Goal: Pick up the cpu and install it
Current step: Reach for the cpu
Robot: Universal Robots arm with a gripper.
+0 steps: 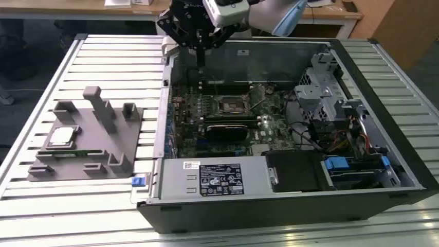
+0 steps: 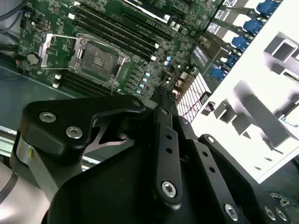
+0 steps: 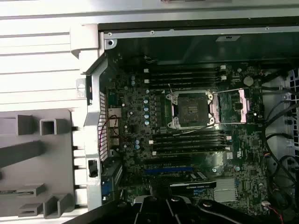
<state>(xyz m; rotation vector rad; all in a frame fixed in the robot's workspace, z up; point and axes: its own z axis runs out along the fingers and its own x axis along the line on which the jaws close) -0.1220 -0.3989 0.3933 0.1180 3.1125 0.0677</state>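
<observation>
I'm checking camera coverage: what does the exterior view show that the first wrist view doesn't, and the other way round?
Exterior view, not the first wrist view: the cpu lying on the grey holder, outside the case. First wrist view, not the exterior: the socket's metal cover clearly swung open. Both: the grey holder, the motherboard and its empty socket.

Item: your one arm, wrist pale grey, set high in the exterior view; tool black, hung beneath the wrist and pointing straight down; links spread into a diamond outline; fingers drawn together into one narrow stem, nothing between them; in the second wrist view, the tool shows as bolted black bars narrowing toward its tip; in the first wrist view, its dark links are in sight.
</observation>
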